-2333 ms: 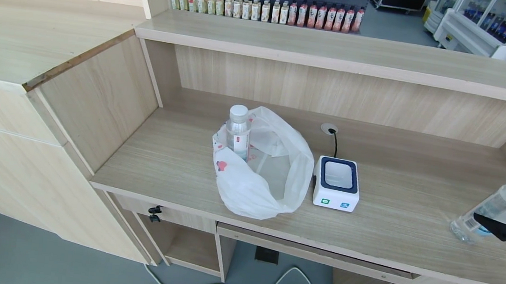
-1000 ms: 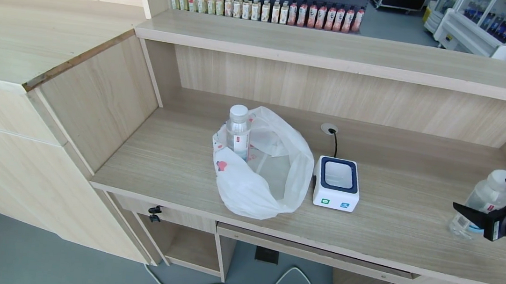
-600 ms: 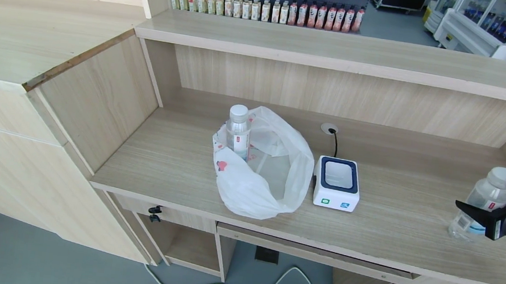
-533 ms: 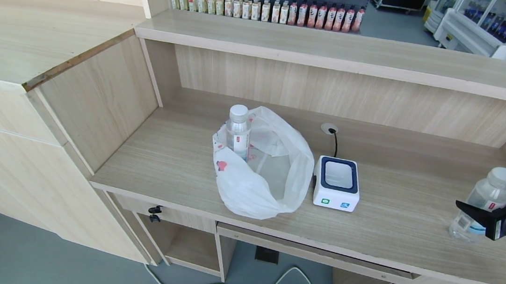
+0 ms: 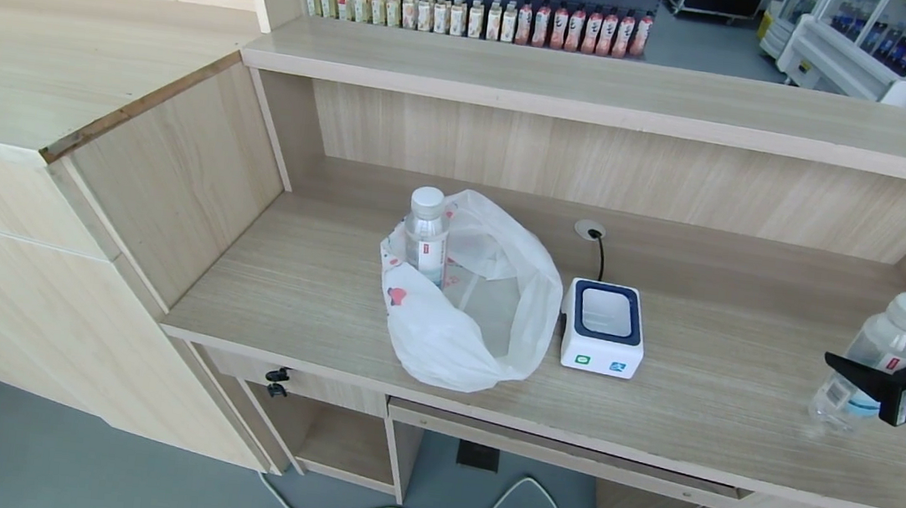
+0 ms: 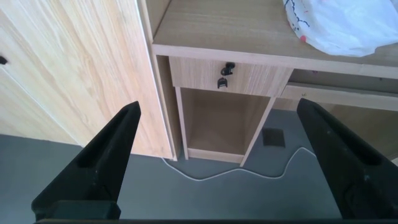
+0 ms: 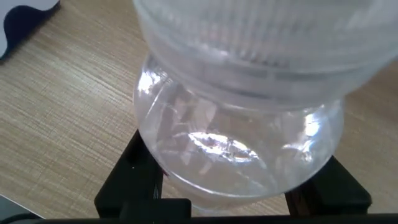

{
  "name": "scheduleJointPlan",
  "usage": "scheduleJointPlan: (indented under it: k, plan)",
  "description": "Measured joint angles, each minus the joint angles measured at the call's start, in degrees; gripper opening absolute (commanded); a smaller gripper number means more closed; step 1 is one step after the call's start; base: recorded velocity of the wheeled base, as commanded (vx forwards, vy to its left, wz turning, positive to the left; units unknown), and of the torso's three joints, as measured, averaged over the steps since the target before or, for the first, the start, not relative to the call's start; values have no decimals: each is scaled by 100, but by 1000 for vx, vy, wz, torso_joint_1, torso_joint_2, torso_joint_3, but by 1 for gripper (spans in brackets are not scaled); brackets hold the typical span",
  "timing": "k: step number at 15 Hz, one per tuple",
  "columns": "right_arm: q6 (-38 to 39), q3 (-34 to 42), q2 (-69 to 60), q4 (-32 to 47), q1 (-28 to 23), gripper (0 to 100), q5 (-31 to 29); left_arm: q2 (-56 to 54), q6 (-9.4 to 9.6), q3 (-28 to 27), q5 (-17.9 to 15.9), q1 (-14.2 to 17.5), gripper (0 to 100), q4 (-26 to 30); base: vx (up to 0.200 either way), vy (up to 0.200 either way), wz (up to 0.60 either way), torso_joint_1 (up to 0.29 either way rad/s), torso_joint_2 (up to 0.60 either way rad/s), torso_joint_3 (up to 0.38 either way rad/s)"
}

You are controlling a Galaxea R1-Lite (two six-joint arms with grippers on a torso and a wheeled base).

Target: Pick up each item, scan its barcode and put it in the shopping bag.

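At the counter's right end, the right gripper's [image 5: 885, 350] fingers [image 7: 134, 177] are clamped on a clear bottle [image 5: 887, 333], one dark finger on each side of its lower body. The bottle leans a little, cap up and away from the robot. I cannot tell whether its base is off the counter [image 5: 707, 398].

The scanner [image 5: 603, 327] sits well to the left of the bottle, window facing up. The white bag [image 5: 452, 338] lies just beyond the scanner with its mouth open. A bagged bottle [image 5: 425, 238] stands upright at the bag's far left rim.

The step in hand looks like the lift and carry to the scanner. The wall is thin plastic, so I would keep the squeeze steady rather than hard, since it will flex. It should rise straight until the base is clearly free, then travel left over bare wood. Near the window, the wrist should roll so the label's printed patch faces down at the glass. I cannot make out where the barcode sits, so a slow turn there is the safer choice.

The left gripper [image 6: 217, 107] hangs low by the cabinet front, its fingers wide apart and holding nothing.
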Motion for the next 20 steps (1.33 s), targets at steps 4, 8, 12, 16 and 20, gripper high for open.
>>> scheduleJointPlan:
  k: [4,8,12,16,20]
  plan:
    - [1534,-254,-519,139,411,0,95,0,0,0,0,-2,100,2,0,0,0,0,0,0]
    - [3106,-1548,-1453,1065,1773,0,108,0,0,0,0,-2,100,0,0,0,0,0,0,0]
    - [3779,-3194,-2164,2664,3404,0,87,0,0,0,-1,0,100,0,0,0,0,0,0,0]
    - [3884,-4027,-2633,3673,4879,0,57,0,-2,0,-1,0,100,0,0,0,0,0,0,0]
    - [3886,-4103,-2948,4387,5639,0,44,0,-2,0,-1,0,100,0,0,0,0,0,0,0]
